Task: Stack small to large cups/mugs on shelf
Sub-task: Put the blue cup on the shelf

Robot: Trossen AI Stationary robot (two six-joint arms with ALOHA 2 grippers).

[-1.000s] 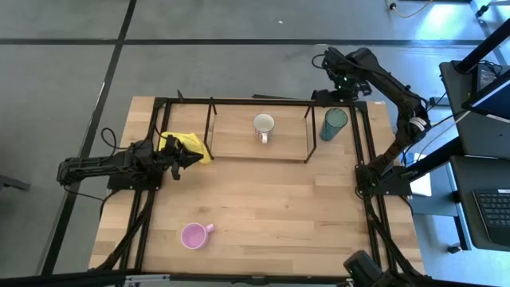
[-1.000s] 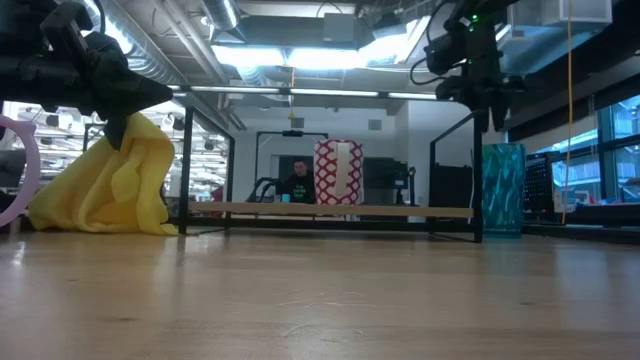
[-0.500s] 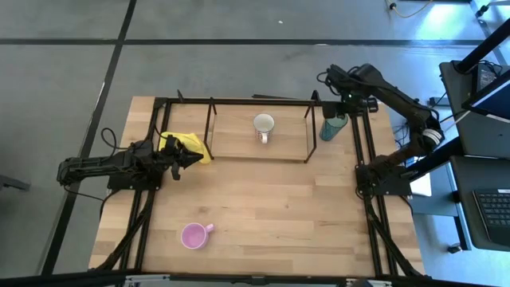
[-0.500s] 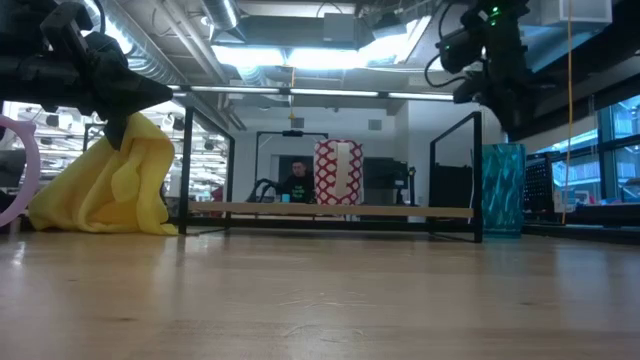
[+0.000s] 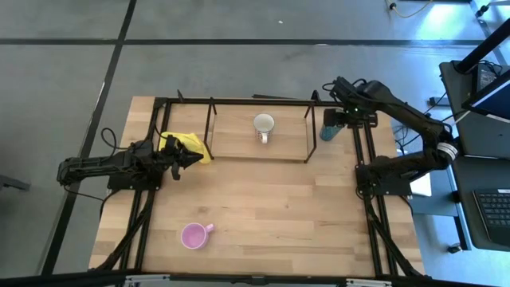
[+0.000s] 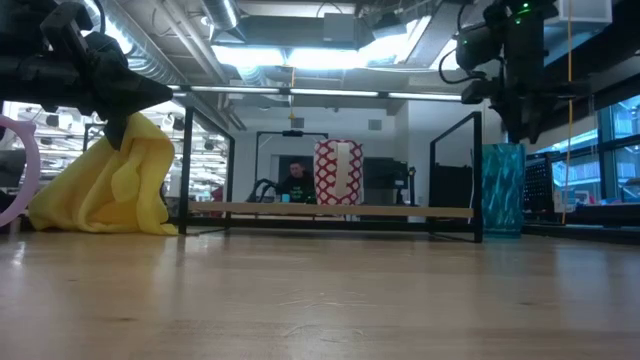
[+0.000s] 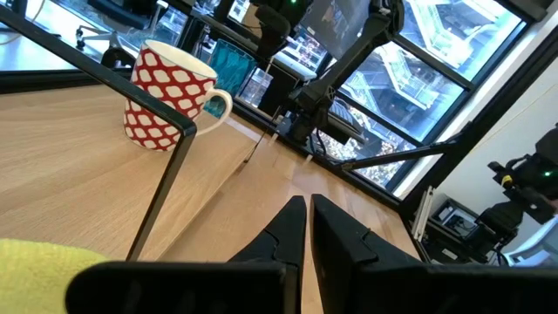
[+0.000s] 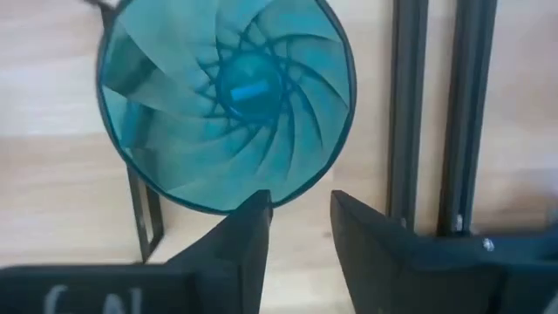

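Overhead, I see the right hand [image 5: 336, 119] poised above the teal tumbler [image 5: 330, 130], which stands upright on the surface [image 5: 263, 199] just outside the shelf [image 5: 239, 139], off its 3 o'clock end. The white mug [image 5: 264, 124] sits on the shelf board, near the middle. The pink mug [image 5: 194, 235] rests well apart, toward 7 o'clock on the surface. My left hand [image 5: 191, 157] waits at 9 o'clock, beside the yellow cloth [image 5: 187, 143].

From the low camera, the right hand [image 6: 522, 125] hangs just over the tumbler's [image 6: 502, 190] rim, not touching it. The mug [image 6: 338, 172] on the shelf [image 6: 330, 210] shows a red pattern on white.

Through the left wrist camera, the left hand's [image 7: 309, 214] fingers are pressed almost together, holding nothing; the patterned mug [image 7: 166, 98] stands beyond a black rod.

Through the right wrist camera, I look straight down into the tumbler [image 8: 227, 96]; the right hand [image 8: 301, 205] is spread, its fingers at the rim's edge, gripping nothing.
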